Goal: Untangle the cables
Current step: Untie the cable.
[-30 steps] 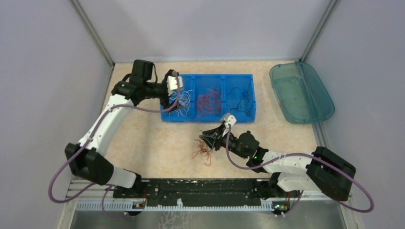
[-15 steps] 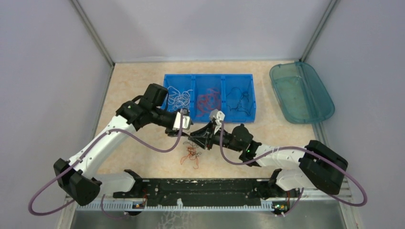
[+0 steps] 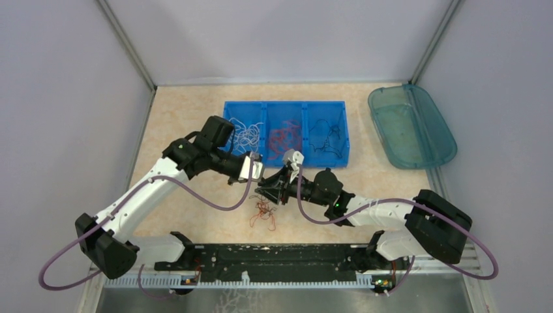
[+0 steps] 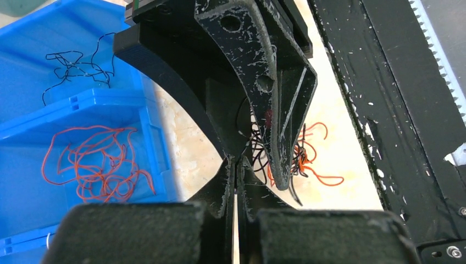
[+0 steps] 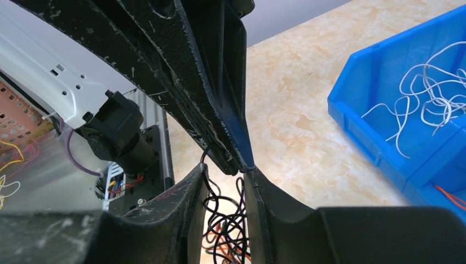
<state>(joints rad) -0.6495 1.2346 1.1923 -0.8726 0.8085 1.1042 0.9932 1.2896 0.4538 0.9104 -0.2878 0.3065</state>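
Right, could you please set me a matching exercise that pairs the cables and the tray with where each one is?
Things:
1 white cables
2 separate black cables
3 red-and-black tangle
4 teal tray

Places:
A to the right of the blue bin
B the bin's left compartment
C nearer the arms' bases than the bin
D the bin's right compartment

Pairs: 1-B, 2-D, 3-C, 4-A

White cables [image 3: 242, 135], red-orange cables [image 3: 284, 139] and black cables [image 3: 324, 137] lie in a blue bin [image 3: 285, 104].
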